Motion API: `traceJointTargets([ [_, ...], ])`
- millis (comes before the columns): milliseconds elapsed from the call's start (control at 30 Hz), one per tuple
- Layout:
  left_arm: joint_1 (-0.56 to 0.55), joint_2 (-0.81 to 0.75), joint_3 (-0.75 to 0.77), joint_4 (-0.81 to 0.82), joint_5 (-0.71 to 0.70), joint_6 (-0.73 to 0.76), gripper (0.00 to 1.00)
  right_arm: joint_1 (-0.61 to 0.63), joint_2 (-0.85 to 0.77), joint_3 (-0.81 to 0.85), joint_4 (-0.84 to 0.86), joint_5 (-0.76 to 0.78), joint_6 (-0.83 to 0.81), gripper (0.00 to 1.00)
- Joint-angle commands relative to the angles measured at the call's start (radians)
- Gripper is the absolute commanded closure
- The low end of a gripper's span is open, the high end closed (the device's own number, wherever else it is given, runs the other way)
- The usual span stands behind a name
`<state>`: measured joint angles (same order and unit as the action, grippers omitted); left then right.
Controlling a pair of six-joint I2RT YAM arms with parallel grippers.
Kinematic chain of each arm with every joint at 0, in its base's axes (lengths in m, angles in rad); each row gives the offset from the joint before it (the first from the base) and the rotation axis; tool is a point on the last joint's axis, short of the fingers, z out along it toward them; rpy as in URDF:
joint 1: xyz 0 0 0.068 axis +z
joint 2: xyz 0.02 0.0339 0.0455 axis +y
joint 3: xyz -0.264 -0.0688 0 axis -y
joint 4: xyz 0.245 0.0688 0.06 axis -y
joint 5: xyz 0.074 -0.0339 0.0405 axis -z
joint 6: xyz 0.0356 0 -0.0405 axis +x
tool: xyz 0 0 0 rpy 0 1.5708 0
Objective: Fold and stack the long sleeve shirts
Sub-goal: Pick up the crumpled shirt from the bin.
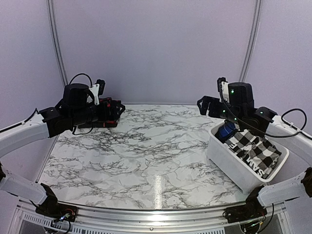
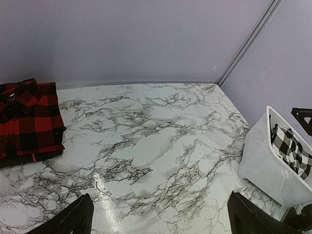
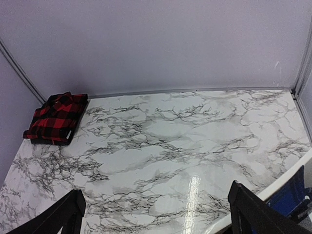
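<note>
Op 1: Red-and-black shirt (image 3: 56, 118): folded, far-left desk (image 1: 146, 161) corner; I see it clearly by wrist views only.
Op 2: White bin (image 1: 229, 163), right edge: black-and-white shirt (image 1: 256, 151) inside. Wide apart, empty: left gripper (image 2: 160, 195), right gripper (image 3: 157, 187).

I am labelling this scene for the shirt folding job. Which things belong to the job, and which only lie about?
Job: red-and-black shirt, folded, far left corner; black-and-white shirt, in the white bin.
Lying about: the bin itself; blue item inside it.
</note>
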<state>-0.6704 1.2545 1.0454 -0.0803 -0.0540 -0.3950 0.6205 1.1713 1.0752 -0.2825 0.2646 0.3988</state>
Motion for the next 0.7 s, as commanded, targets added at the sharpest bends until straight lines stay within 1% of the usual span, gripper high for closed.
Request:
traceJointTargets([
  [0, 0.0, 0.01, 0.028, -0.007, -0.003, 0.02, 0.01, -0.068, -0.007, 0.04, -0.135, 0.058, 0.059, 0.02],
  [67, 0.0, 0.01, 0.027, -0.007, -0.002, 0.019, 0.01, -0.106, 0.0, 0.047, -0.218, 0.086, 0.09, 0.01],
  [167, 0.0, 0.01, 0.025, -0.007, -0.002, 0.02, 0.01, -0.14, -0.02, 0.028, -0.321, 0.177, 0.143, 0.02],
  [333, 0.0, 0.011, 0.025, -0.01, -0.003, 0.028, 0.01, -0.228, -0.124, -0.058, -0.4, 0.231, 0.221, 0.05],
  [500, 0.0, 0.015, 0.028, -0.01, 0.004, 0.028, 0.01, -0.336, -0.223, -0.153, -0.426, 0.19, 0.246, 0.09],
  [667, 0.0, 0.023, 0.032, -0.01, 0.014, 0.03, 0.01, -0.438, -0.249, -0.242, -0.432, 0.094, 0.289, 0.12],
])
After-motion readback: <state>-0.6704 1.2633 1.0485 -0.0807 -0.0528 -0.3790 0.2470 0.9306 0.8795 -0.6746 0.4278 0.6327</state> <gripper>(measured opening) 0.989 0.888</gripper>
